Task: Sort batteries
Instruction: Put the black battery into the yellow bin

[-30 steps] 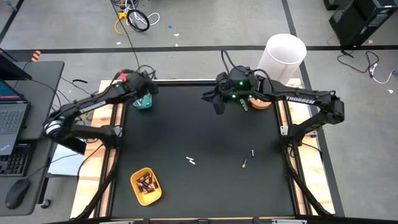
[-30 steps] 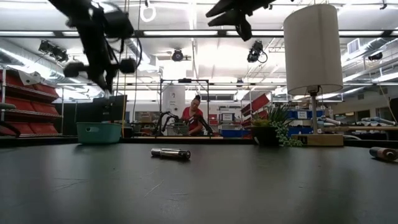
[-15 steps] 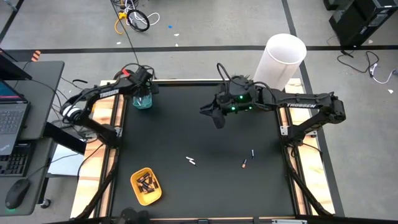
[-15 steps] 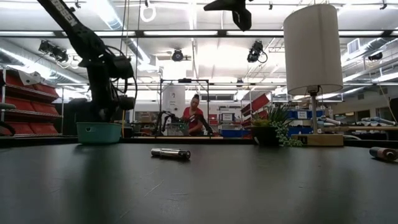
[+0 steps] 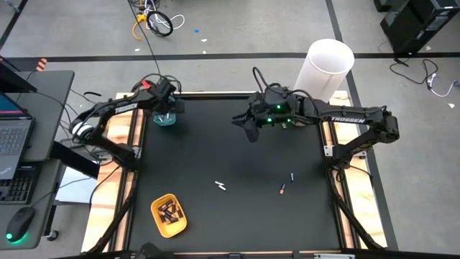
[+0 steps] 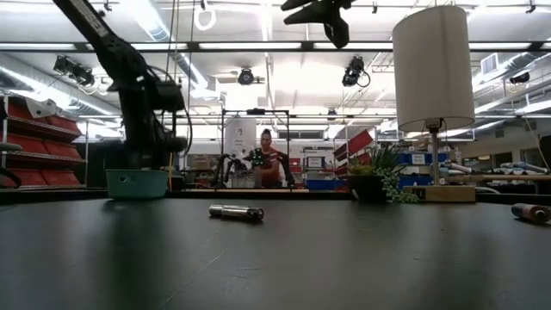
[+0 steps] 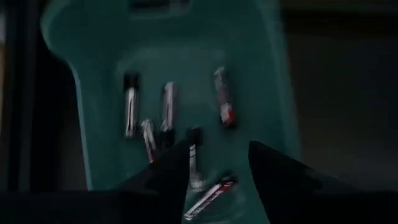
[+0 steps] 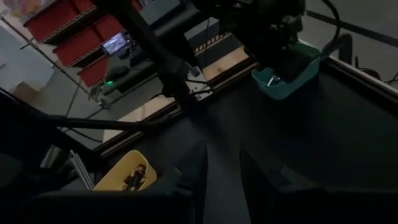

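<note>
The teal tray (image 5: pixel 164 118) stands at the table's far left corner and holds several pale batteries (image 7: pixel 166 106). My left gripper (image 7: pixel 217 180) hangs open just above it, pointing down. One battery (image 7: pixel 210 195) lies in the tray between the fingers, apart from both. My right gripper (image 8: pixel 224 171) hovers high over the far middle of the table (image 5: pixel 246 126), open, with nothing between its fingers. Two pale batteries (image 5: pixel 221 186) and two dark ones (image 5: pixel 291 176), (image 5: pixel 282 190) lie on the black table. The yellow tray (image 5: pixel 168 215) near the front left holds several dark batteries.
A tall white cylinder (image 5: pixel 328 63) stands past the far right corner beside a small plant (image 6: pixel 381 182). Wooden rails (image 5: pixel 128 144) run along both table sides. A desk with a laptop (image 5: pixel 14 137) is left of the table. A person (image 6: pixel 269 164) stands far behind.
My left gripper has come down from high above the table and now hangs just over the teal tray at the far left corner, tipped more steeply downward. The batteries on the table have stayed where they were.
</note>
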Robot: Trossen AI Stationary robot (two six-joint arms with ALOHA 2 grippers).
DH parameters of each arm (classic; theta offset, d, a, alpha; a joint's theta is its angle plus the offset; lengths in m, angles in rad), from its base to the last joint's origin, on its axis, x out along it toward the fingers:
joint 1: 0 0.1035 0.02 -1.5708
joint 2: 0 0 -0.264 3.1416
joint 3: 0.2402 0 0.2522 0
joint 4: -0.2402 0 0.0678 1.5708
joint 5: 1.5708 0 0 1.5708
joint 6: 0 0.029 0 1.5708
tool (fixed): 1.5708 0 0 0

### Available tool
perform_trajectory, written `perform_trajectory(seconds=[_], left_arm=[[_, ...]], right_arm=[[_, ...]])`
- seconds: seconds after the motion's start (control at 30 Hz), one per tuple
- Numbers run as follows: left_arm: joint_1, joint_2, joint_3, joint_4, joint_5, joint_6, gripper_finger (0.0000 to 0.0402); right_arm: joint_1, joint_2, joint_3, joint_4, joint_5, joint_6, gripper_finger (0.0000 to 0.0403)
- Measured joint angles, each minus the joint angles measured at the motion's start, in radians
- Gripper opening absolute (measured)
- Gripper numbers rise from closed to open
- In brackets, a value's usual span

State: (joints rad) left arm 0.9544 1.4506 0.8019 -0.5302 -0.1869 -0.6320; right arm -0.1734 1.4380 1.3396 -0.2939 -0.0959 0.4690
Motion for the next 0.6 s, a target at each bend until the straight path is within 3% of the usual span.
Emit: perform_trajectory(seconds=[0.13,0.27,0.43,0.6], left_arm=[[-0.045,-0.121,0.017,0.027,-0.026,0.015,0.0184],[-0.157,-0.231,0.043,0.058,-0.027,0.025,0.0171],[-0.367,-0.293,0.055,0.082,-0.036,-0.041,0.0144],[-0.602,-0.277,0.054,0.226,-0.174,-0.212,0.0117]], right_arm=[[-0.007,-0.019,0.000,-0.046,-0.007,-0.021,0.0083],[0.025,-0.081,0.001,-0.242,0.011,-0.115,0.0082],[0.104,-0.157,0.000,-0.619,0.102,-0.178,0.0074],[0.166,-0.228,-0.024,-0.829,0.070,-0.136,0.0067]])
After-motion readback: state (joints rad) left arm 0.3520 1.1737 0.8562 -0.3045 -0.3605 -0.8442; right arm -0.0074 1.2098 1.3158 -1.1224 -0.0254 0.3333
